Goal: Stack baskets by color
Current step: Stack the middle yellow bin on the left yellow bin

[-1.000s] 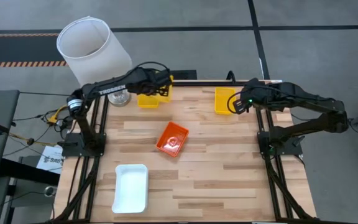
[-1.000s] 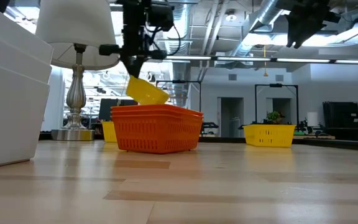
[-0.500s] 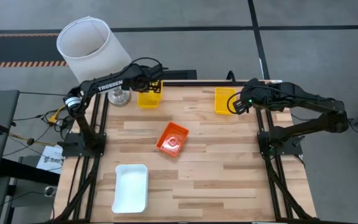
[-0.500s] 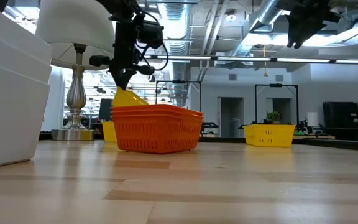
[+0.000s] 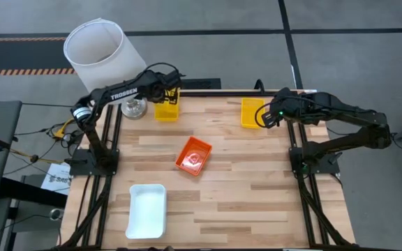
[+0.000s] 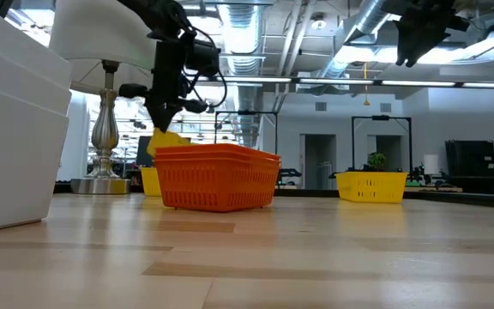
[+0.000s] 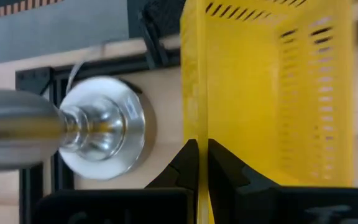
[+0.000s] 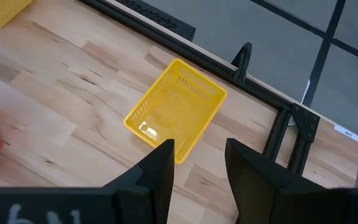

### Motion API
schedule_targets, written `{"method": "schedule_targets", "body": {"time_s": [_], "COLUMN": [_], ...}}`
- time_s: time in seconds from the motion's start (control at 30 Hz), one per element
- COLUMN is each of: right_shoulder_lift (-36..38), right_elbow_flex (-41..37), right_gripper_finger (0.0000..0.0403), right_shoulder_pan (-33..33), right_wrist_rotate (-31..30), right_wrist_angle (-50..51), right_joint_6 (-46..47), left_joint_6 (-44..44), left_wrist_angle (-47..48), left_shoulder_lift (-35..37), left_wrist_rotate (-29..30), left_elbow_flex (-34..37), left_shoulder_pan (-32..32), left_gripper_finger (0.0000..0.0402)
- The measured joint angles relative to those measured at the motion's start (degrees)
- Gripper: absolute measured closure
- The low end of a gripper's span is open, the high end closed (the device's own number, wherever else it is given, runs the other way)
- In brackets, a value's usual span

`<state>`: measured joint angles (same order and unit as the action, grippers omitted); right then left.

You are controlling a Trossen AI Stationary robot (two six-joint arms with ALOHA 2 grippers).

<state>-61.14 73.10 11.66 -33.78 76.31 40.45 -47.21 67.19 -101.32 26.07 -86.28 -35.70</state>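
The left gripper (image 7: 197, 163) was pinched shut on one wall of a small yellow perforated plastic basket (image 7: 272, 87), holding it low over another yellow basket (image 5: 165, 111) at the bench's far edge, near the left corner, just beside the silver base (image 7: 104, 127) of the white lampshade lamp (image 5: 103, 49). The right gripper (image 8: 197, 163) hovered with its fingers apart and empty above a third yellow basket (image 8: 176, 111) along the same far edge, towards the right corner. An orange perforated basket stack (image 5: 193, 155) sat mid-bench, a larger white basket stack (image 5: 147, 209) at the near edge.

With only a thin wall gripped, the carried basket could swing or tilt. If released askew, it might catch a rim rather than nest, or knock the lamp base.
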Motion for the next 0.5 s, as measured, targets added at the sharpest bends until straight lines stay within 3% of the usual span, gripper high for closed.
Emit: {"method": "schedule_targets", "body": {"time_s": [0.17,0.5], "right_shoulder_lift": [0.00,0.00], "right_elbow_flex": [0.00,0.00], "right_gripper_finger": [0.0239,0.0239], "right_shoulder_pan": [0.00,0.00], "right_wrist_rotate": [-0.02,0.00], "right_wrist_angle": [0.02,0.03], "right_joint_6": [-0.48,-1.90], "left_joint_6": [-0.85,-1.03], "left_wrist_angle": [-3.07,-3.93], "left_shoulder_lift": [-0.04,-0.04], "left_wrist_rotate": [-2.88,-7.89], "left_elbow_flex": [3.89,4.17], "left_shoulder_pan": [0.08,0.69], "left_gripper_finger": [0.0401,0.0401]}}
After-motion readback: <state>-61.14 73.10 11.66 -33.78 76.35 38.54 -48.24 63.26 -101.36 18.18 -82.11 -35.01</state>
